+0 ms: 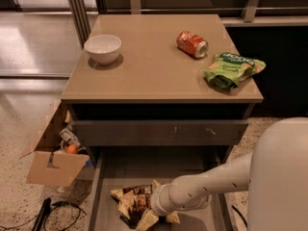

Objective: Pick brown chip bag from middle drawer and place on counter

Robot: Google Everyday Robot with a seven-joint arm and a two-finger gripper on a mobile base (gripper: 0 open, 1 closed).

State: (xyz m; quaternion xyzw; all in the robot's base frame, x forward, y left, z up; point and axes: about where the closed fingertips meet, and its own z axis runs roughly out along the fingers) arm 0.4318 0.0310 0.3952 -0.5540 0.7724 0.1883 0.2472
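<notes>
The brown chip bag (131, 200) lies crumpled on the floor of the open middle drawer (103, 208), at the bottom of the view. My gripper (150, 216) comes in from the right on a white arm and sits right at the bag's right side, with cream fingertips (147, 220) at its lower edge. The arm's wrist covers the bag's right part. The tan counter (154, 57) lies above and behind the drawer.
On the counter stand a white bowl (102, 47) at back left, an orange can (192, 44) on its side and a green chip bag (232, 69) at right. A scratched grey drawer front (159, 132) is above the open drawer. An open cardboard box (53, 150) stands left of the cabinet.
</notes>
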